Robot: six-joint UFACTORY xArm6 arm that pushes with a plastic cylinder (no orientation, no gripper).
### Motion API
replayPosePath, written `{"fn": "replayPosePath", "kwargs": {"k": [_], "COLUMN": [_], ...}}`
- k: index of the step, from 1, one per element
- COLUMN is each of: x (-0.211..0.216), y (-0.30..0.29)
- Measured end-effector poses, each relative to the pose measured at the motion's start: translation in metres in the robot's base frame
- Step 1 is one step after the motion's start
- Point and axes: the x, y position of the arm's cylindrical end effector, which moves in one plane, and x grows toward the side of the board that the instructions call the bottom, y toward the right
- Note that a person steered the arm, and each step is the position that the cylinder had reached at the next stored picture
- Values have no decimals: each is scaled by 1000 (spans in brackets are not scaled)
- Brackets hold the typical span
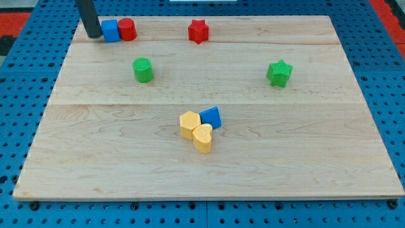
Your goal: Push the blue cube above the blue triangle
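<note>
The blue cube (pixel 110 30) sits near the board's top left corner, touching a red cylinder (pixel 127 29) on its right. The blue triangle (pixel 211 117) lies near the board's middle, against a yellow hexagon block (pixel 188 124) and a yellow heart block (pixel 202 137). My tip (pixel 93 35) stands right at the blue cube's left side, touching it or nearly so. The rod rises out of the view's top.
A red star (pixel 198 30) sits at the top middle. A green cylinder (pixel 143 69) stands below the red cylinder. A green star (pixel 279 73) sits at the right. The wooden board (pixel 304 158) lies on a blue pegboard.
</note>
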Motion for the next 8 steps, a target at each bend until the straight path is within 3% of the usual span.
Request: {"fn": "replayPosePath", "kwargs": {"k": [2,3,4,5,6,8], "x": [-44,-55,10,35,31,-17], "y": [-51,-12,43,116,71,135]}}
